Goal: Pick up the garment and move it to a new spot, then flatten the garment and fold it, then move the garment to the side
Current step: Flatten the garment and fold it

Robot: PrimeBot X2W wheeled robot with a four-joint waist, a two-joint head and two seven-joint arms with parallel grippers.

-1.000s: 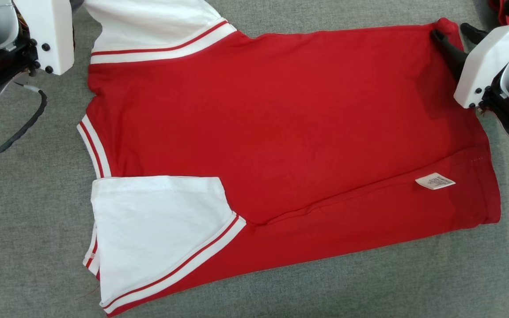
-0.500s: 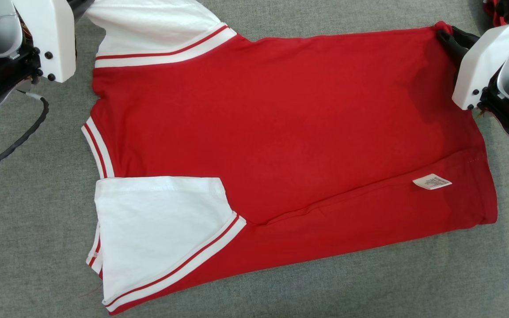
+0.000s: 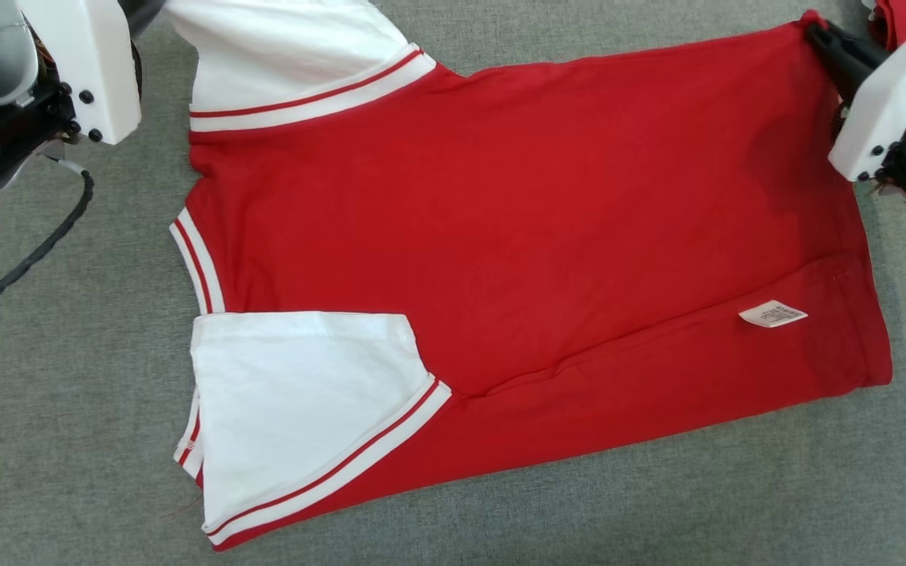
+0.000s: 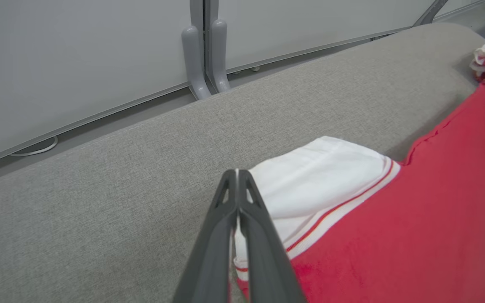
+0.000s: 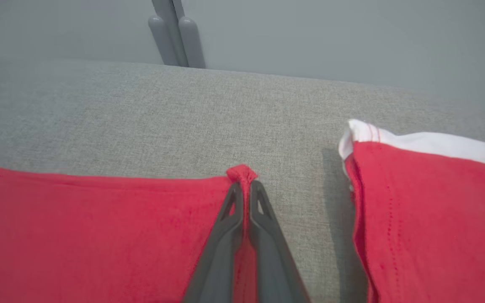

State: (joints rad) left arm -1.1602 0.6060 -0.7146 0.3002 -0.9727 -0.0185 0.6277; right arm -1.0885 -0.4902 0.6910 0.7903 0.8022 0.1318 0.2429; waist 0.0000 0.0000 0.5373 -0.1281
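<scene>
Head view: the garment (image 3: 532,236), a red shirt with white sleeves, lies spread on the grey fabric-covered desk (image 3: 68,440). One white sleeve (image 3: 303,401) is folded in over the red body at the lower left, and a small white label (image 3: 773,314) lies near the right hem. The right end effector (image 3: 815,33) is at the shirt's upper right corner, clenched on the red cloth.

Left wrist view: the left end effector (image 4: 237,172) is pressed shut at the edge of the other white sleeve (image 4: 322,176), with a sliver of white fabric pinched between its fingers.

Right wrist view: the right fingers are closed on the red hem corner, and a small nub of cloth (image 5: 242,172) pokes out past the tips. Another red-and-white piece of clothing (image 5: 427,202) lies just beside them, apart from the shirt.
</scene>
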